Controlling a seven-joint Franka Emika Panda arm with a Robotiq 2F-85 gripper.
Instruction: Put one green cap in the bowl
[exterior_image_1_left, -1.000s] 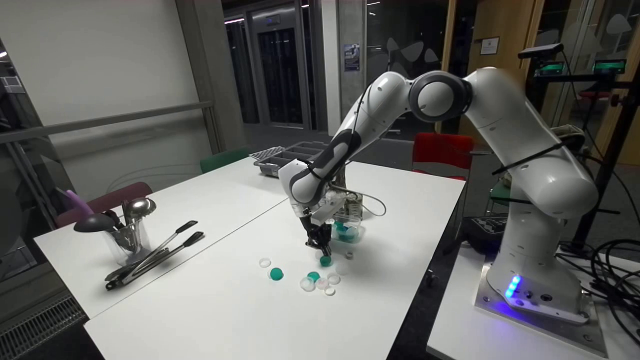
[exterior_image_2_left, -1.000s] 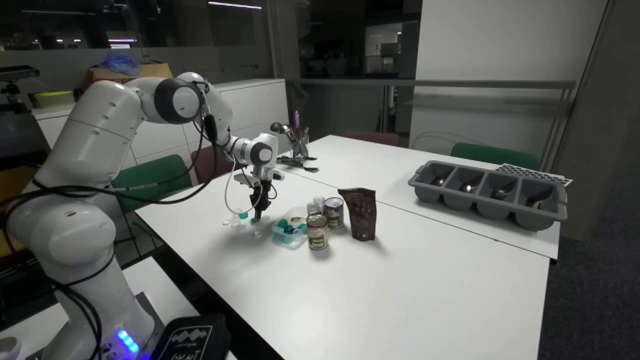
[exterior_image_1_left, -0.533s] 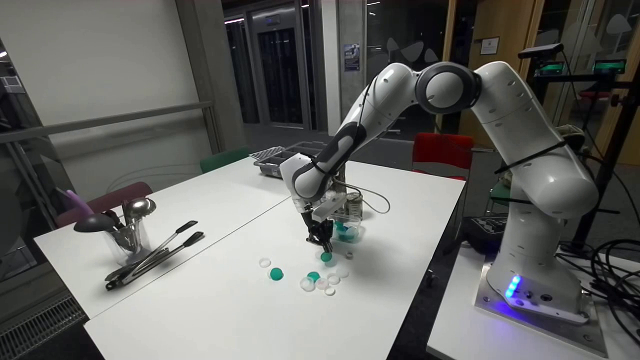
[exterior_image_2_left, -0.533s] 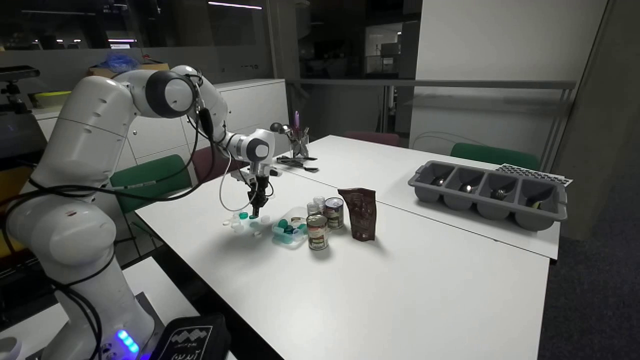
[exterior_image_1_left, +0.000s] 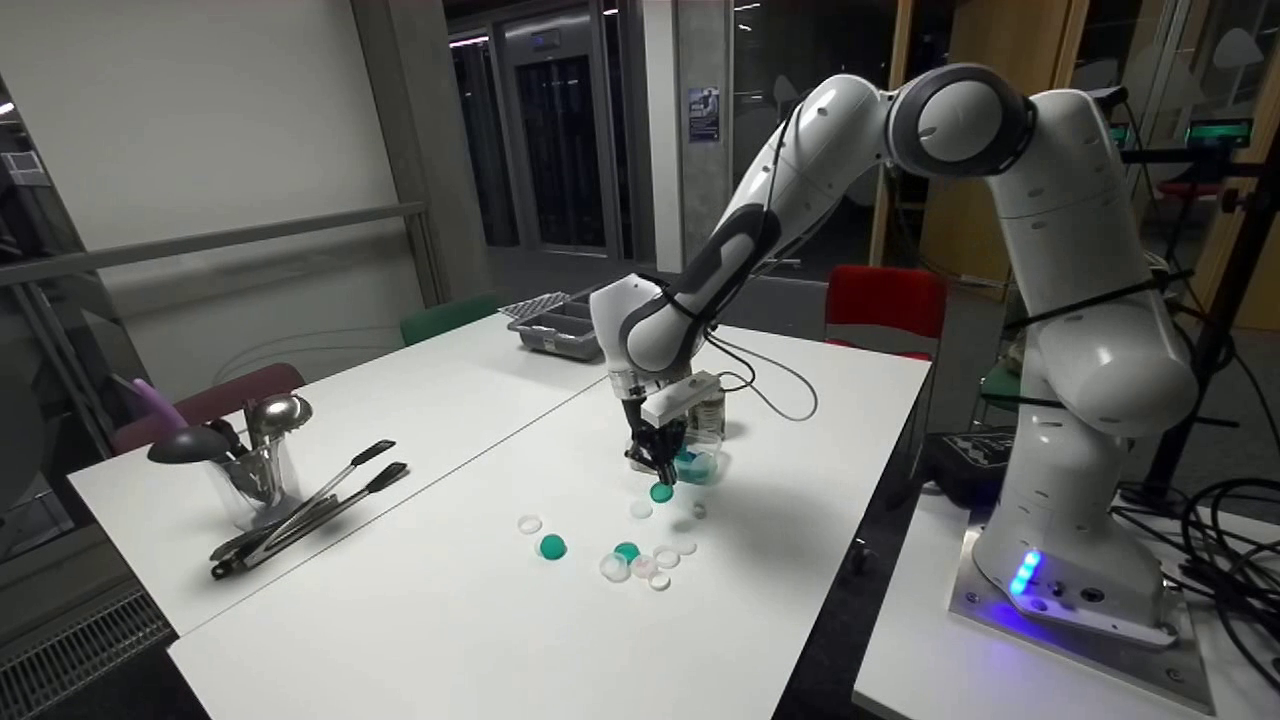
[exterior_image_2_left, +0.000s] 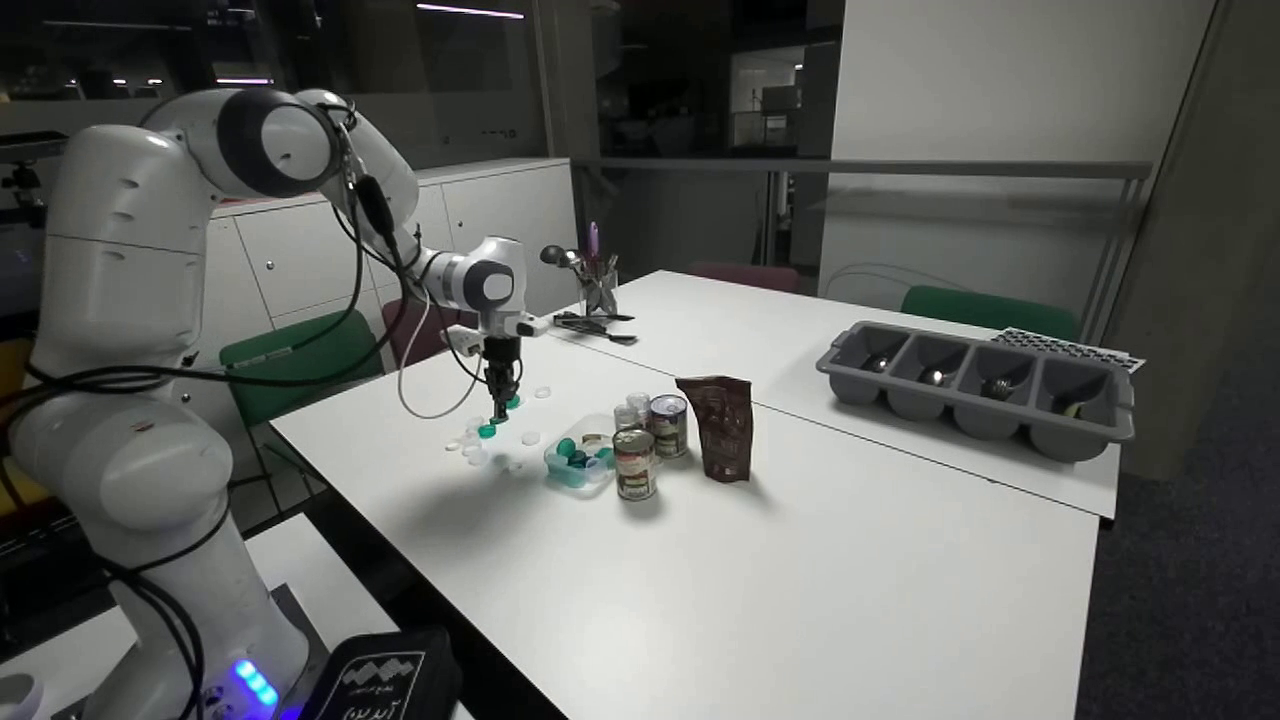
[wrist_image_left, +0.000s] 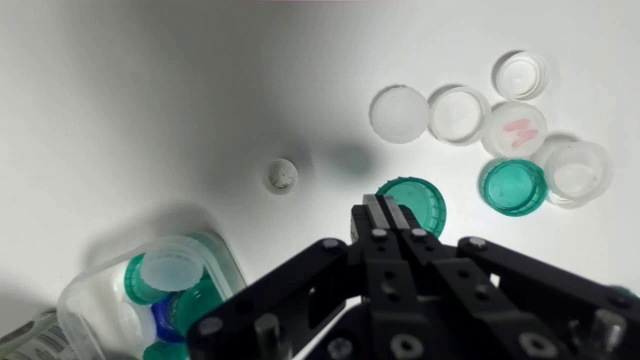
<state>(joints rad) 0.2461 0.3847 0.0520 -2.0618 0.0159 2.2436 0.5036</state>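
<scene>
Tables (exterior_image_2_left: 860, 580), white and butted edge to edge, spread across both exterior views. A jointed white arm (exterior_image_2_left: 285, 140) reaches over them. At the far right in an exterior view, a dark grey tray (exterior_image_2_left: 975, 410) has four compartments: shiny metal pieces (exterior_image_2_left: 935, 378) in the left three, something yellowish (exterior_image_2_left: 1072, 410) in the rightmost. A clear cup (exterior_image_1_left: 238, 505), at the left in an exterior view, holds a black ladle (exterior_image_1_left: 188, 446), a steel ladle (exterior_image_1_left: 283, 411) and a purple handle (exterior_image_1_left: 160, 407). A brown pouch (exterior_image_2_left: 722, 430) stands right of two tins (exterior_image_2_left: 634, 465) in an exterior view. Just left of the nearer tin sits the small see-through bowl (wrist_image_left: 227, 267); the wrist view shows green caps (wrist_image_left: 136, 285), a blue cap (wrist_image_left: 162, 321) and a cloudy white cap (wrist_image_left: 172, 266) inside it.

The black gripper (wrist_image_left: 381, 200) points down near the bowl, on its left in both exterior views, its tips almost together, pinching the green cap (wrist_image_left: 425, 207) by one edge. That cap is a ribbed disc, equally broad every way, clear of the table. In the wrist view it juts right of the tips, a broad face toward the camera; whether hollow or closed side up cannot be told. Two loose green caps (exterior_image_1_left: 552, 547) lie on the table near whitish caps (wrist_image_left: 400, 115), one marked in pink. Smallest, a tiny white cap (wrist_image_left: 281, 176) lies apart.
</scene>
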